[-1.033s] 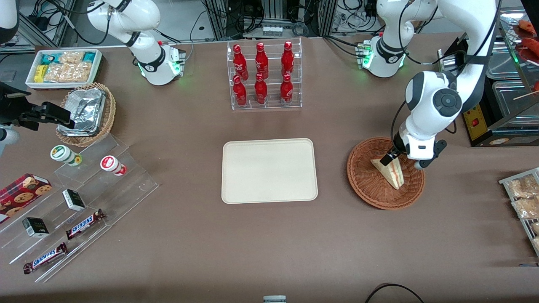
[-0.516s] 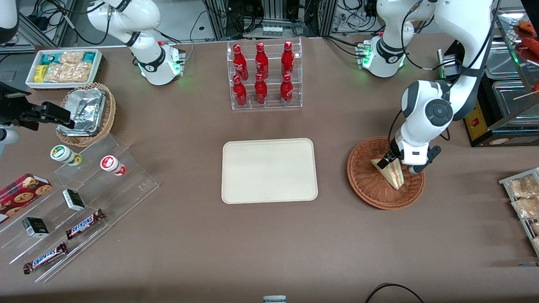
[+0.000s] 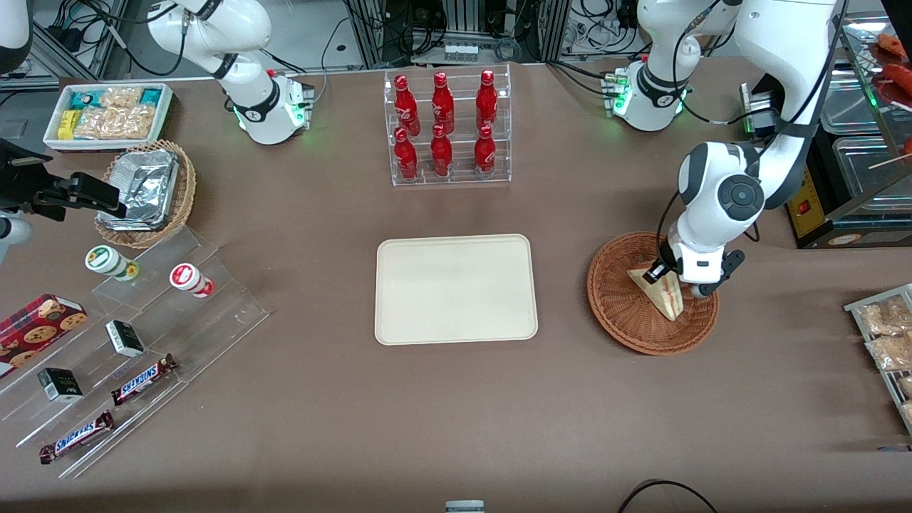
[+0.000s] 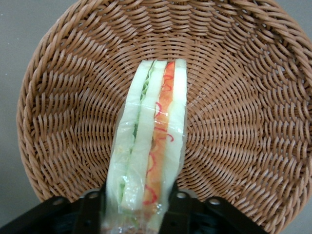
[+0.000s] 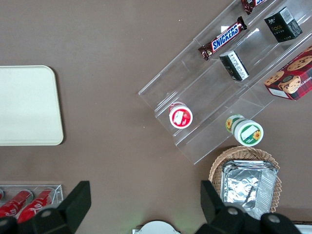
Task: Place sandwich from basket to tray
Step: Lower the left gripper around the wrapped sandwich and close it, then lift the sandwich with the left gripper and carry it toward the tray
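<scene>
The sandwich (image 3: 667, 298), a wrapped wedge with red, green and white layers, stands on edge in the round reddish-brown basket (image 3: 618, 311). My gripper (image 3: 675, 280) is down inside the basket at the sandwich's end farther from the front camera. In the left wrist view the sandwich (image 4: 151, 141) runs out from between my gripper (image 4: 139, 207) across the woven basket (image 4: 63, 122), and both black fingers (image 4: 90, 210) press its wrapper, shut on it. The cream tray (image 3: 456, 288) lies flat at the table's middle, toward the parked arm from the basket, with nothing on it.
A clear rack of red bottles (image 3: 447, 128) stands farther from the front camera than the tray. Snack trays (image 3: 883, 335) and a metal counter (image 3: 848, 178) sit at the working arm's end. A clear stepped display with candy bars (image 3: 135, 335) lies toward the parked arm's end.
My wrist has dropped lower over the basket and shifted slightly toward the tray. The sandwich has stayed in the basket.
</scene>
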